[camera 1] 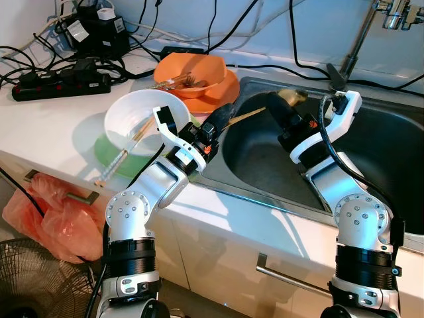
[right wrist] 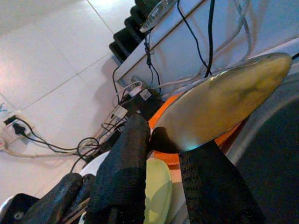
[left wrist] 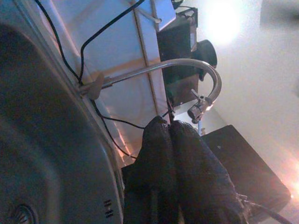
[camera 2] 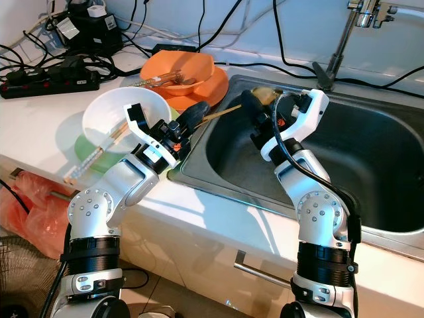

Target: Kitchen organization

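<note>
Spoon (right wrist: pixel 224 105) sits clamped between the left tool's fingers above the sink (camera 1: pixel 397 152); keep it level. The left tool (left wrist: pixel 173 154), fingers together, rests beside the white bowl (camera 1: pixel 132 116).

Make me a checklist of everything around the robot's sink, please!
Surface: white counter beside steel sink.
Job's things: white bowl with chopsticks on green plate; orange bowl on orange plate.
Clutter: orange plastic bag hangs below.
Grippers: left gripper shut on a golden metal spoon at sink's edge; right gripper open over the sink.
Cables: black power strip, tangled black cables.
Surroundings: chrome tap, white wall tiles.
</note>
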